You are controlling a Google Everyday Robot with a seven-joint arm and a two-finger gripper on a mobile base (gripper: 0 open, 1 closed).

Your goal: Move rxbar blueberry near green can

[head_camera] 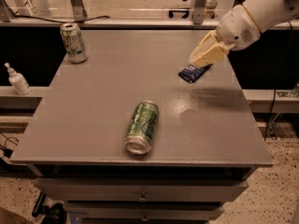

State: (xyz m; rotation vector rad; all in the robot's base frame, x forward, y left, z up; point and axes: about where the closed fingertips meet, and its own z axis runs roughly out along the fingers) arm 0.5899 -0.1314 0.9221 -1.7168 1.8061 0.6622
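Observation:
The rxbar blueberry (193, 73), a small dark navy wrapper, lies flat on the grey table (93, 106) near its right back part. My gripper (204, 57) hangs right above the bar's far end, well clear of it. The green can (142, 126) lies on its side near the table's front middle, well to the left and in front of the bar.
A whitish can with green lettering (73, 42) stands upright at the table's back left corner. A small white pump bottle (17, 80) stands on a ledge left of the table. The table's right edge is close to the bar. Drawers sit under the tabletop.

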